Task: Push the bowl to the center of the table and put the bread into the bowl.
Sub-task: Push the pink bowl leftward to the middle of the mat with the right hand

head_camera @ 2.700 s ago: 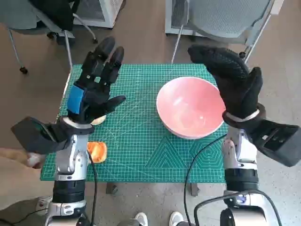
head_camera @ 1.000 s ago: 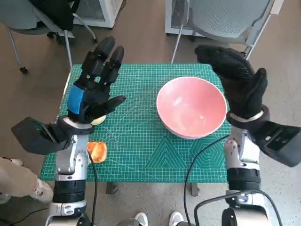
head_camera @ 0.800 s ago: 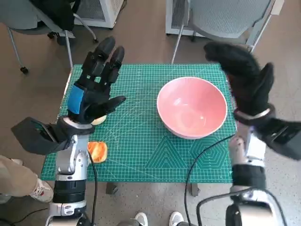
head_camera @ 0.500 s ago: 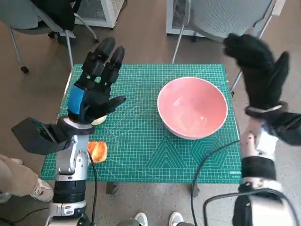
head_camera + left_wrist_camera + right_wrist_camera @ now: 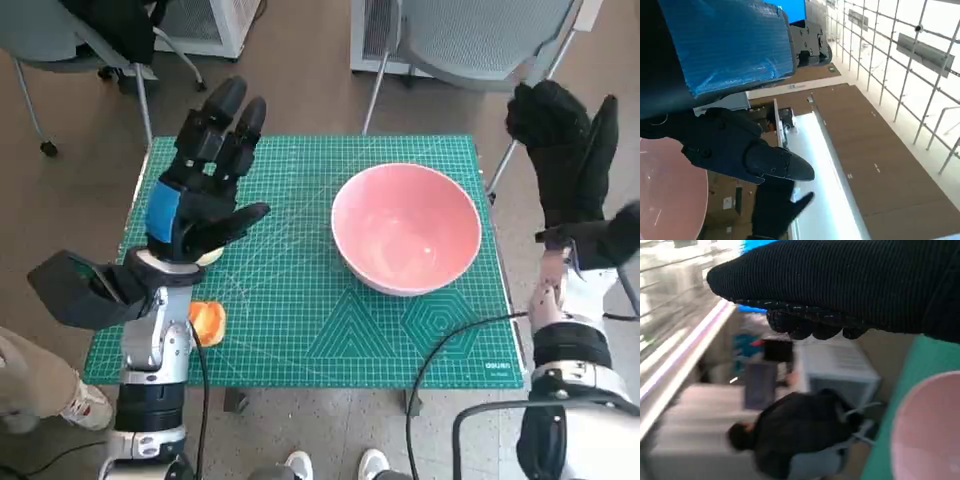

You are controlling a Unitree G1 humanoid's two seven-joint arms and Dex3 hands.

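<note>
Pink bowl [image 5: 406, 228] is sitting upright on the green cutting mat [image 5: 290, 320], right of the mat's middle, nothing inside it. Its rim is also showing in the left wrist view [image 5: 670, 195] and the right wrist view [image 5: 930, 430].

Bread [image 5: 208, 322] is lying on the mat near its front left corner, just beside my left forearm, well apart from the bowl. A second pale piece [image 5: 207, 257] is peeking out from under my left hand; can't tell what it is.

My left hand [image 5: 205, 180] is hovering over the left side of the mat, fingers [image 5: 228, 110] spread and released, grasping nothing. Blue tape on its back is showing in the upper left of the left wrist view [image 5: 730, 45].

My right hand [image 5: 565, 160] is hanging off the right edge of the worktop [image 5: 500, 370], beside the bowl and not touching it, fingers extended and apart, grasping nothing. The glove is spanning the right wrist view [image 5: 850, 285].

Grey chairs [image 5: 470, 40] are standing behind the worktop. A person in dark clothes [image 5: 800, 440] is sitting in the background, blurred.
</note>
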